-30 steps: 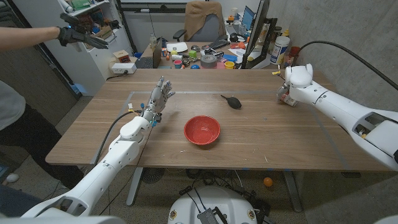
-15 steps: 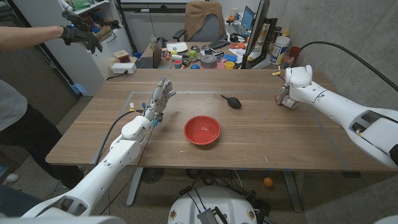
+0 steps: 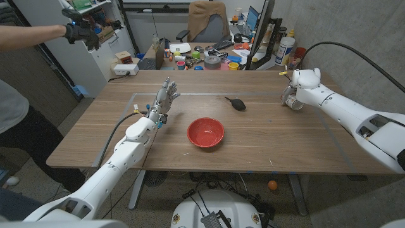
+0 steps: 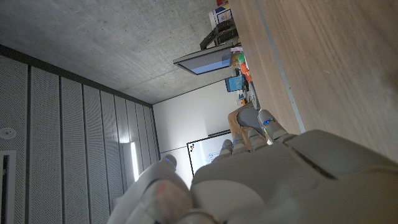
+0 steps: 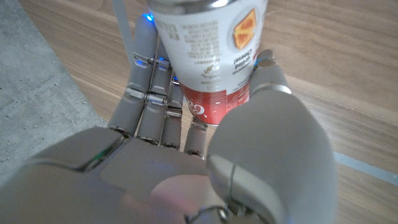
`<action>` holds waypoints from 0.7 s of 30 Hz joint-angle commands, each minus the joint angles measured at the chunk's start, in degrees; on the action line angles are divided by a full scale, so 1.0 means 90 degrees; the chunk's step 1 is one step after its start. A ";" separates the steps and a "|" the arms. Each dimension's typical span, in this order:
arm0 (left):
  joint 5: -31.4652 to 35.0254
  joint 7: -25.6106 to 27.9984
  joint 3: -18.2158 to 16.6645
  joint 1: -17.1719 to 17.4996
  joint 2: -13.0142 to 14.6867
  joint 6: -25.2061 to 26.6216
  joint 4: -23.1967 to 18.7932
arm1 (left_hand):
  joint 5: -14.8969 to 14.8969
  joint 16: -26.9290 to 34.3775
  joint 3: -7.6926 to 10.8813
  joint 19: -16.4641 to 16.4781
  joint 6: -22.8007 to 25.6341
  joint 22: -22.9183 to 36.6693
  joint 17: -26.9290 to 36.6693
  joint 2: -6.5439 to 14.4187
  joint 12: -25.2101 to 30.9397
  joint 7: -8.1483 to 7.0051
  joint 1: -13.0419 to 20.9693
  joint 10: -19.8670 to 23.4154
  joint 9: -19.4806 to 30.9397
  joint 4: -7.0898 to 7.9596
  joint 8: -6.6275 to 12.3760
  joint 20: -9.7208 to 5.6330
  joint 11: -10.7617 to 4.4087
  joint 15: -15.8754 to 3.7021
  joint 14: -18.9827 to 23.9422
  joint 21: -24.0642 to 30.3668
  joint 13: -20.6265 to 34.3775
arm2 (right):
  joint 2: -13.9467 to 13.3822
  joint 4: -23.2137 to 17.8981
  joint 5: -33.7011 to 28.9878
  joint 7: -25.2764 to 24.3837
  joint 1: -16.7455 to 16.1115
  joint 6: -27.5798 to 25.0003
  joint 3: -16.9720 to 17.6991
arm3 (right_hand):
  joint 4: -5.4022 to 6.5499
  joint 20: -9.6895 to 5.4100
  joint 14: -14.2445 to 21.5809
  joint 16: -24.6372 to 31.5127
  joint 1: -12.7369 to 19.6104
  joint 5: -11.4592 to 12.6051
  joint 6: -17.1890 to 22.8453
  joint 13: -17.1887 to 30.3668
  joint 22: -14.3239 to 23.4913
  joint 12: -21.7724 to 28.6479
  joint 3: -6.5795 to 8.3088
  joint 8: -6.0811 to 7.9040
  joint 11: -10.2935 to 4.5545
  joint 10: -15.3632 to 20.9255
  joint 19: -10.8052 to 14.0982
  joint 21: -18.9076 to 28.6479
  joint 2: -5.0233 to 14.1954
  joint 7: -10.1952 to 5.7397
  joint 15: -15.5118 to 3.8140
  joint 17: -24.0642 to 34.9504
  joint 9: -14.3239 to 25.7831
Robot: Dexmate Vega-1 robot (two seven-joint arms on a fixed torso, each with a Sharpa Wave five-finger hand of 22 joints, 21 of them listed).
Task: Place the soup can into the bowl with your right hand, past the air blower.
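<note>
Right hand (image 3: 297,85) at the far right part of the brown wooden counter (image 3: 266,145), wrapped around the red-and-white labelled metal soup can (image 3: 290,101). Right wrist view: the can (image 5: 208,56) lies against the fingers (image 5: 144,93) with the thumb pressed on its label, so the hand grasps it; wood grain shows behind the can. Head view: can appears tilted, low at the counter surface; cannot tell whether it touches the wood. Small black bulb-shaped air blower (image 3: 236,104) lies on the counter between the can and the middle, nozzle toward the far left. Round red bowl (image 3: 205,133) sits near the counter's centre, well apart from the can, nearer the robot than the blower. Left hand (image 3: 162,101) raised above the left part of the counter, fingers apart and pointing level, away from the robot, holding nothing; the left wrist view shows the palm side of this hand (image 4: 267,180) with the counter edge beside it. Person's outstretched arm with a black-gloved hand (image 3: 79,30) at the upper left, behind the counter. Cluttered desk (image 3: 202,57) beyond the far edge.
</note>
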 commanded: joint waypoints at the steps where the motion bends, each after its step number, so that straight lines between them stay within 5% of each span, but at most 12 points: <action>1: 0.0011 -0.0072 0.0021 -0.0110 -0.0055 -0.0020 0.0171 | 0.0045 0.0019 -0.0001 -0.0758 -0.1358 0.0016 0.0011 0.0648 0.0012 -0.0039 -0.0065 -0.1425 0.0025 -0.0002 -0.0006 0.0044 0.0011 0.0030 -0.1067 -0.0015 0.0030 | -0.0116 -0.0314 0.0380 -0.0764 -0.0231 0.0043 0.0314 | 0.0203 -0.1213 0.1719 0.0035 0.2024 0.0016 0.0159 0.0080 -0.0042 0.0108 0.0199 0.0025 -0.1112 0.1212 0.0683 0.0036 0.2021 0.0110 -0.1886 0.0090 0.0038; 8: 0.0017 -0.0181 0.0042 -0.0239 -0.0080 -0.0013 0.0309 | 0.0047 0.0018 -0.0008 -0.0758 -0.1359 0.0016 0.0011 0.0648 0.0014 -0.0033 -0.0064 -0.1421 0.0025 -0.0003 -0.0006 0.0047 0.0013 0.0034 -0.1071 -0.0018 0.0030 | -0.0316 -0.0979 0.0596 -0.1297 -0.0561 -0.0044 0.0642 | 0.0286 -0.1213 0.1708 0.0015 0.1990 0.0005 0.0181 0.0138 -0.0109 0.0133 0.0214 0.0007 -0.1105 0.1195 0.0698 0.0038 0.2006 0.0117 -0.1882 0.0081 0.0068; 21: -0.0011 -0.0433 0.0053 -0.0414 -0.0145 -0.0067 0.0584 | 0.0049 0.0014 -0.0019 -0.0764 -0.1362 0.0016 0.0010 0.0649 0.0009 -0.0029 -0.0062 -0.1437 0.0026 -0.0004 -0.0008 0.0045 0.0000 0.0027 -0.1083 -0.0025 0.0030 | -0.0605 -0.1854 0.0267 -0.1168 -0.0662 0.0000 0.0530 | 0.0383 -0.1213 0.1689 -0.0011 0.1975 -0.0004 0.0207 0.0242 -0.0254 0.0185 0.0255 -0.0033 -0.1101 0.1192 0.0689 0.0019 0.1979 0.0110 -0.1890 0.0087 0.0120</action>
